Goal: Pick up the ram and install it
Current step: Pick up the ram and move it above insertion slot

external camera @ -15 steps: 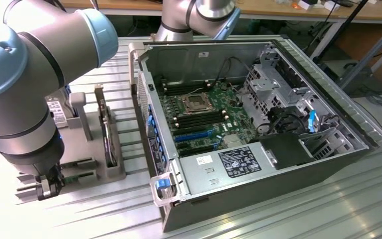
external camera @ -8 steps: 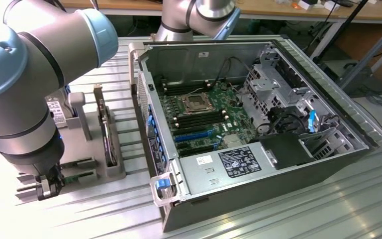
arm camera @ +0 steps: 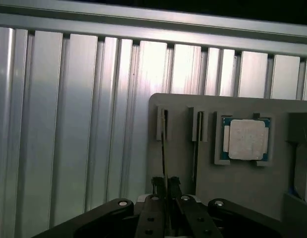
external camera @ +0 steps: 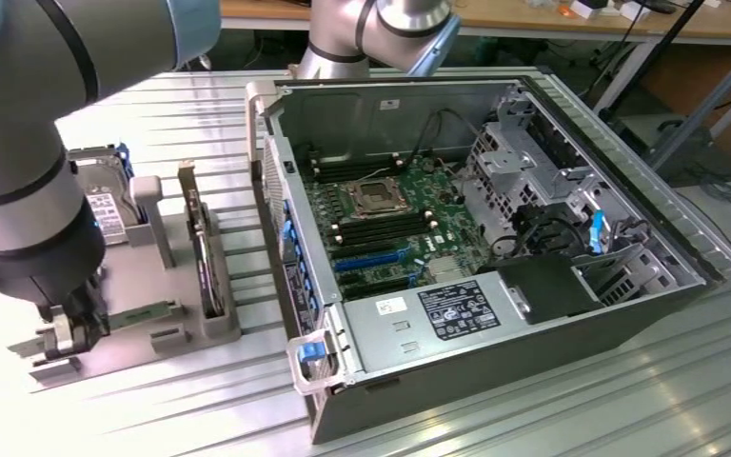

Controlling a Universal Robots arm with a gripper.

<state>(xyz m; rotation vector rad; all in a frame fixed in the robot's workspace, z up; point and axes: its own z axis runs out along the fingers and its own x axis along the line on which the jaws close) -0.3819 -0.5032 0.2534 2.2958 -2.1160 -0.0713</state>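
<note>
Lift stage of the pick-up, by the look of things: claw (arm camera: 166, 184) astride the ram (arm camera: 164, 144), fingers (arm camera: 157, 184) close together on either face of the thin board, seemingly clamped on its upper edge. Ram upright in the claw, already lifted out of the slot nearest the edge of the grey holder (arm camera: 242, 193), well apart from the open computer case (external camera: 379, 114) and its motherboard (external camera: 429, 243). Second slot (arm camera: 195, 144) just beside, with another thin dark line in it, perhaps a second stick. Processor chip (arm camera: 245, 140) flat in its recess beyond that slot. Hard drive (arm camera: 306, 183) cut off at the frame edge, part of a Toshiba label legible. Holder resting on the ribbed metal worktop (external camera: 531, 409), on the exterior view's left of the case, expansion card (external camera: 203, 257) on edge between. Next move likely calling for a carry up and away toward the case, and later a square line-up with the black memory slots (external camera: 372, 228) beside the processor socket (external camera: 375, 195). Green face of the ram showing beside the claw, above the holder; claw tips in the exterior view hard to make out under the arm (external camera: 23, 190).
</note>
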